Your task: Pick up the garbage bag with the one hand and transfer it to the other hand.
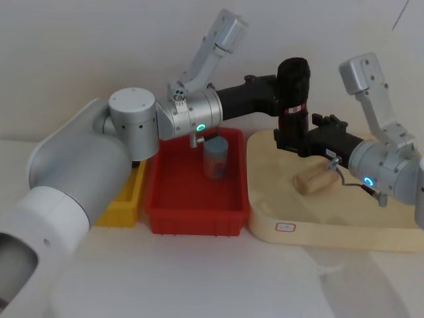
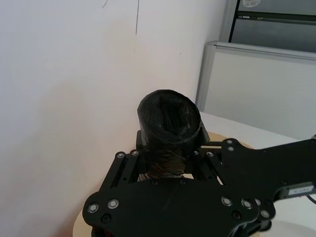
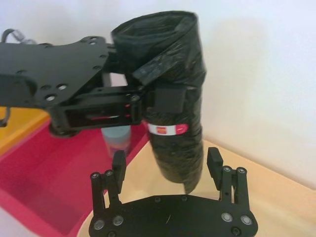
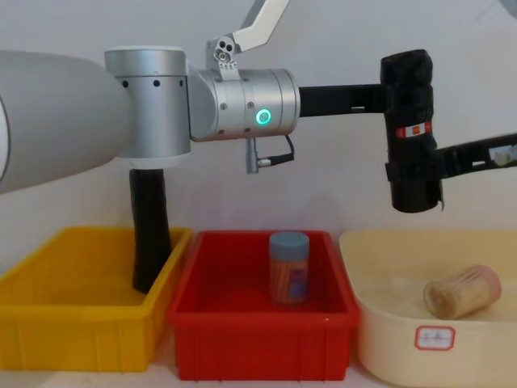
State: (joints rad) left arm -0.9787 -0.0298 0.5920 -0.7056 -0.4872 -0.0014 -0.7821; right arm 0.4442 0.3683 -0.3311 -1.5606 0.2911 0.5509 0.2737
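Observation:
The garbage bag point(image 1: 293, 86), a thick black roll with a red-and-white label band point(image 3: 169, 130), hangs upright in the air over the back of the cream tray point(image 1: 318, 232). My left gripper point(image 1: 277, 93), on the green-lit arm, is shut on the roll's upper half from the side. My right gripper point(image 1: 291, 136), on the blue-lit arm, is open at the roll's lower end. In the right wrist view its fingertips point(image 3: 118, 165) stand on either side of the bag point(image 3: 175, 158) with gaps. The chest view shows the bag point(image 4: 408, 113) held well above the tray.
A red bin point(image 4: 258, 319) in the middle holds an upright blue-lidded jar point(image 4: 288, 267). To its left, a yellow bin point(image 4: 73, 315) holds a taller plain black roll point(image 4: 149, 234). A tan cylinder point(image 4: 462, 293) lies in the cream tray point(image 4: 388, 339). A white wall is close behind.

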